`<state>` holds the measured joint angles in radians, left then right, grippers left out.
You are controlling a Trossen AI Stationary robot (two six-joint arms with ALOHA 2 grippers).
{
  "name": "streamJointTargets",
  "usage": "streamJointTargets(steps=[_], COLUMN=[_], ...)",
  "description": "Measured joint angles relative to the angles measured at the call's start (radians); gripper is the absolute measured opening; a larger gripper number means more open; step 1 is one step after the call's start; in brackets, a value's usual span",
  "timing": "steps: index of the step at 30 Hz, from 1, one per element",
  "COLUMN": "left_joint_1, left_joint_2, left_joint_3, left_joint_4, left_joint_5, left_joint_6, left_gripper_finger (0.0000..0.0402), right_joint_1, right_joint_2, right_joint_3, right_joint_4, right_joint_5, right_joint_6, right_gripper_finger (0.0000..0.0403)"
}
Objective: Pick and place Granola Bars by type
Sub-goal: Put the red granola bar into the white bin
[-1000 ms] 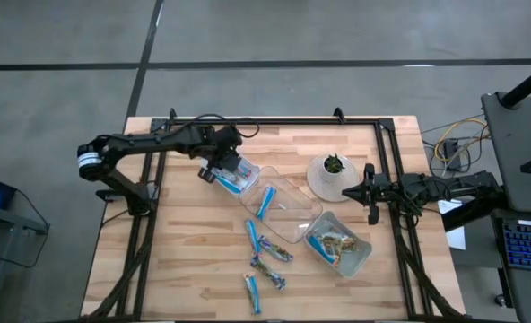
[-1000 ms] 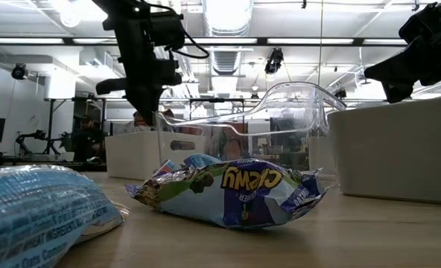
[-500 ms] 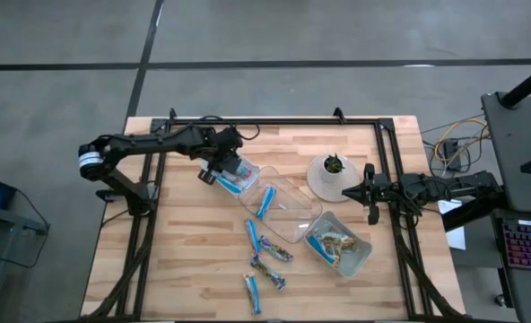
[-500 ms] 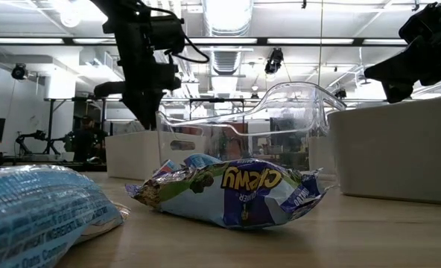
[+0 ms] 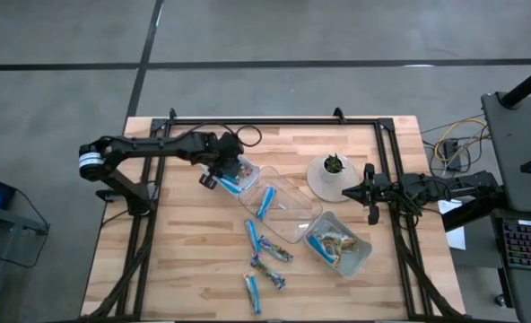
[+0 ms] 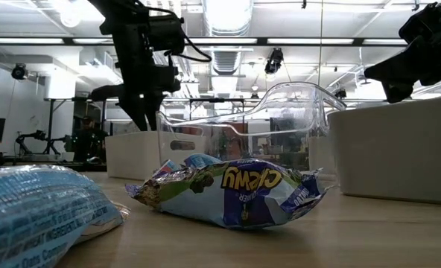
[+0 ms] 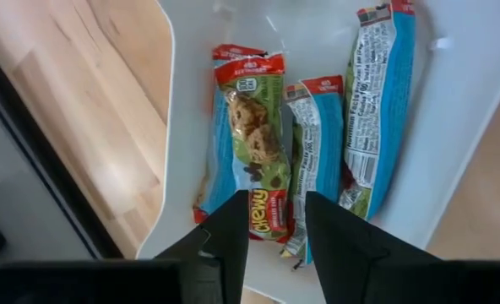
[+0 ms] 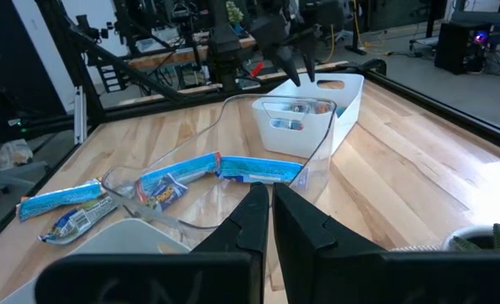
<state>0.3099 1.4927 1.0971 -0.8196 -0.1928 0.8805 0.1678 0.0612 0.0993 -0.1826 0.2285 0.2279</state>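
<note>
Fingers of the left gripper [image 7: 275, 232] stand parted with nothing between them, poised above a white bin [image 7: 453, 127] at the counter's [image 5: 185, 269] rear left. Four granola bars lie in that bin: a chocolate-chip bar [image 7: 248, 139] with another partly under it, a middle bar [image 7: 315, 148] and a blue bar [image 7: 377, 101], both back side up. Fingers of the right gripper [image 8: 269, 207] are pressed together, empty, at the counter's right edge beside a potted plant [image 5: 333, 170]. One blue bar [image 5: 265, 202] rests in a clear tray [image 5: 288, 211]. Greenish bars [image 5: 335, 242] fill another bin [image 5: 360, 260]. Loose bars [image 5: 265, 260] lie scattered on the wood in front.
</note>
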Motion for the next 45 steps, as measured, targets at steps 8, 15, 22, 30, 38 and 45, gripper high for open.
streamJointTargets(steps=[8,15,22,30,38,45], left_joint_1=[-0.051,-0.092,-0.191,-0.368,-0.555,-0.683], left_joint_2=[-0.023,-0.054,-0.104,-0.154,-0.141,-0.084], left_joint_3=[0.037,0.093,0.129,0.146,0.144,0.143], left_joint_4=[-0.082,-0.176,-0.202,-0.158,-0.080,0.008], left_joint_5=[-0.084,-0.090,-0.009,0.175,0.248,0.251], left_joint_6=[-0.021,-0.159,-0.272,-0.408,-0.373,-0.299], left_gripper_finger=[0.0075,0.0005,0.0000,0.0000,0.0000,0.0000], right_joint_1=[0.000,0.000,0.000,0.000,0.000,0.000], right_joint_2=[0.000,0.000,0.000,0.000,0.000,0.000], right_joint_3=[0.000,0.000,0.000,0.000,0.000,0.000], right_joint_4=[0.000,0.000,0.000,0.000,0.000,0.000], right_joint_5=[0.000,0.000,0.001,0.000,-0.001,-0.001], right_joint_6=[0.000,0.000,0.000,0.000,0.000,0.000], right_gripper_finger=[0.0013,0.0013,0.0013,0.0013,0.0013,0.0013])
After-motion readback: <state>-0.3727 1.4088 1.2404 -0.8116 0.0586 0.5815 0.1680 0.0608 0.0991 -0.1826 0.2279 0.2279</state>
